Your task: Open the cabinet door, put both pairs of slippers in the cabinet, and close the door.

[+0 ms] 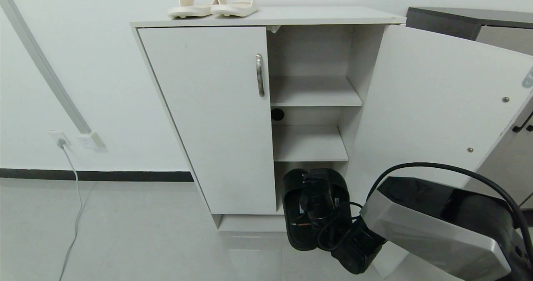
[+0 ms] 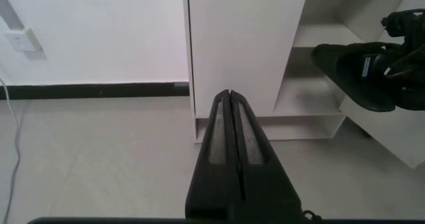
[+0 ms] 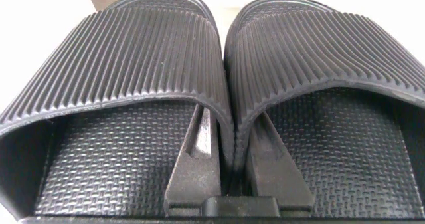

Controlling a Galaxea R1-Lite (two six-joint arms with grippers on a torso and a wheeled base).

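Slippers [image 3: 153, 64], black, ribbed straps

The white cabinet [image 1: 208, 118] before me stands on the pale tiled floor [image 1: 125, 231], where a grey cable [image 1: 75, 214] trails down from the wall socket. On the cabinet's top board [image 1: 325, 14] lie the cream slippers [image 1: 213, 2], side by side near its left end. The black slippers [image 1: 297, 206] pinched in my right pincer [image 3: 229, 163] hang in front of the open cabinet.

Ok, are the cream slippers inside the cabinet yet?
No, the cream slippers sit side by side on the cabinet top, not inside.
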